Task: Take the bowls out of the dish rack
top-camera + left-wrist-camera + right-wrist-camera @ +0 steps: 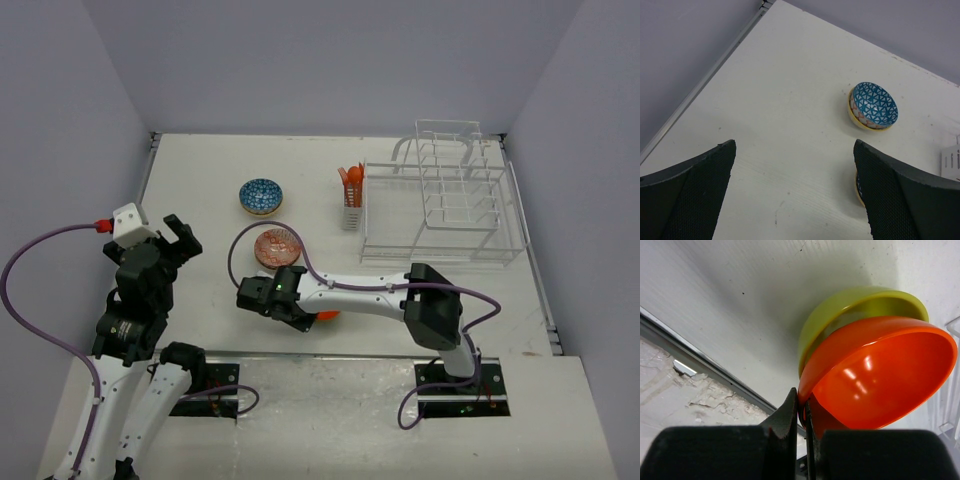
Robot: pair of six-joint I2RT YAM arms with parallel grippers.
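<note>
The white wire dish rack stands at the back right and shows no bowls in it. A blue mosaic bowl sits on the table, nested in a yellow-rimmed bowl; it also shows in the left wrist view. A red-brown patterned bowl sits just in front of it. My right gripper is shut on the rim of an orange bowl, low over the table near the front edge. A yellow-green bowl lies directly under the orange one. My left gripper is open and empty above the left of the table.
A white utensil holder hangs on the rack's left end. The edge of a bowl shows beside my left gripper's right finger. The table's metal front edge runs close to my right gripper. Grey walls enclose the table.
</note>
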